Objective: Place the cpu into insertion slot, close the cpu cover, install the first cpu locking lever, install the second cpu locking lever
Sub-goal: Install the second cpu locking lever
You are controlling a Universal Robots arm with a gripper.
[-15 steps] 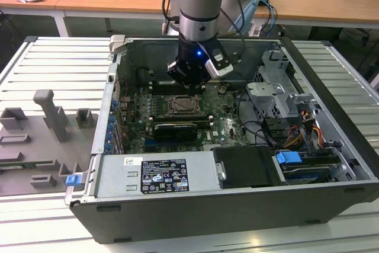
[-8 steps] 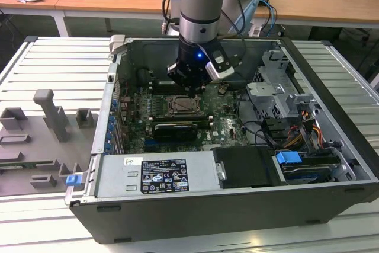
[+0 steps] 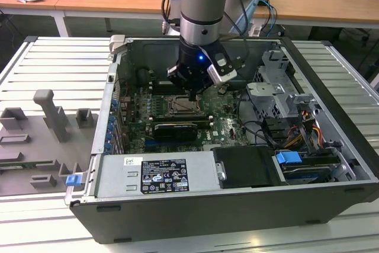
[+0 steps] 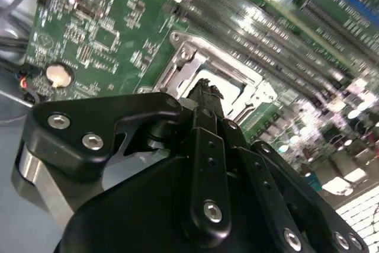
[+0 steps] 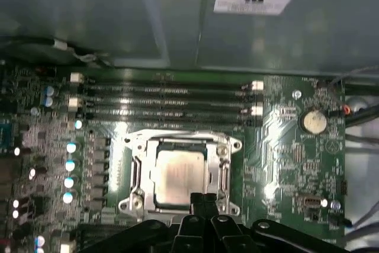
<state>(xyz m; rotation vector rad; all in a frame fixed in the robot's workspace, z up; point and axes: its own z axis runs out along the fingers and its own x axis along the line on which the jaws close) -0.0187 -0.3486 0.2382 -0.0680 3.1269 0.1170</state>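
gripper [image 5: 204,201] down inside the open PC case [image 3: 331,164], fingertips pinched together with nothing between them, tips at the edge of the cpu cover [image 5: 177,146]. cpu [image 5: 177,173] sits in the insertion slot [image 5: 155,173], silver face showing through the cover's window; cover frame lies flat around it. Socket is mid-motherboard [image 5: 284,158], just beside the memory slots [image 5: 166,99]. Coin cell [image 5: 313,121] toward the board's edge

Slatted grey table [image 3: 35,63]: open computer case [image 3: 237,205], grey fixtures [image 3: 50,117].
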